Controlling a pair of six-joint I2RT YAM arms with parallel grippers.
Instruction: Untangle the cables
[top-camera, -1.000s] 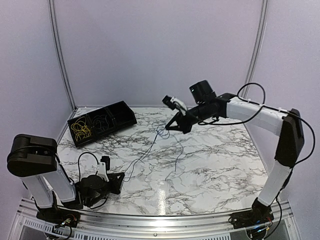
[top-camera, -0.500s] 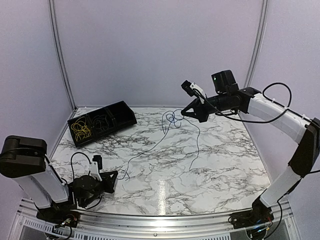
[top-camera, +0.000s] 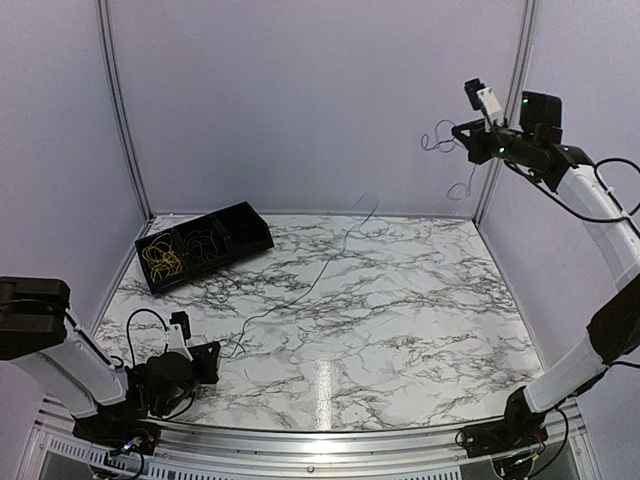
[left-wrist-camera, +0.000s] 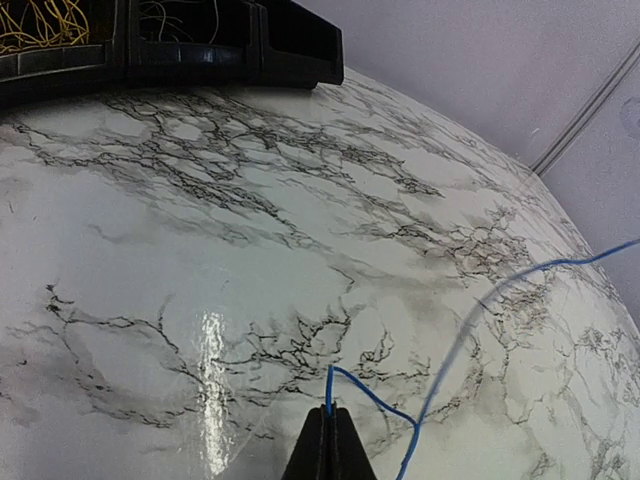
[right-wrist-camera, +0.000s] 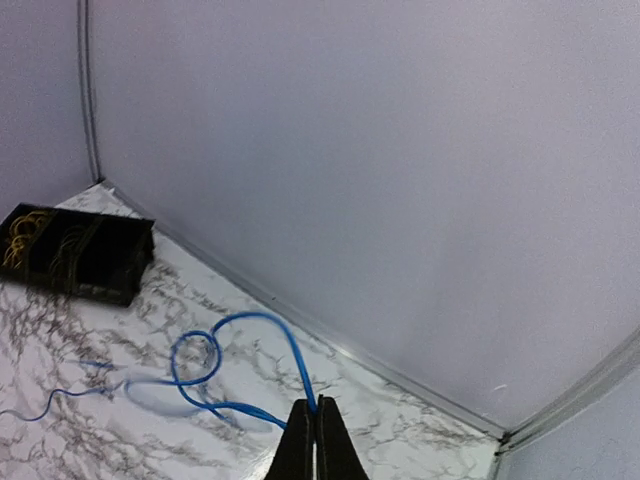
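Pinching separate blue cables (left-wrist-camera: 329, 390), left fingers (left-wrist-camera: 318, 455) sit low by the table (top-camera: 420, 300), right fingers (right-wrist-camera: 300, 445) high above it.

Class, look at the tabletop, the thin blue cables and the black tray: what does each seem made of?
The white grey-veined tabletop: marble-look, perhaps laminate; glossy, mirrors a light streak. The thin blue cables: likely plastic-sheathed wire, holding smooth loops. The black compartment tray: seemingly matte moulded plastic, rigid dividers.

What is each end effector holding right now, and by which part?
Each grips a separate blue cable. The left end effector pinches one end; the right end effector, raised high, pinches its cable beside the knotted loop.
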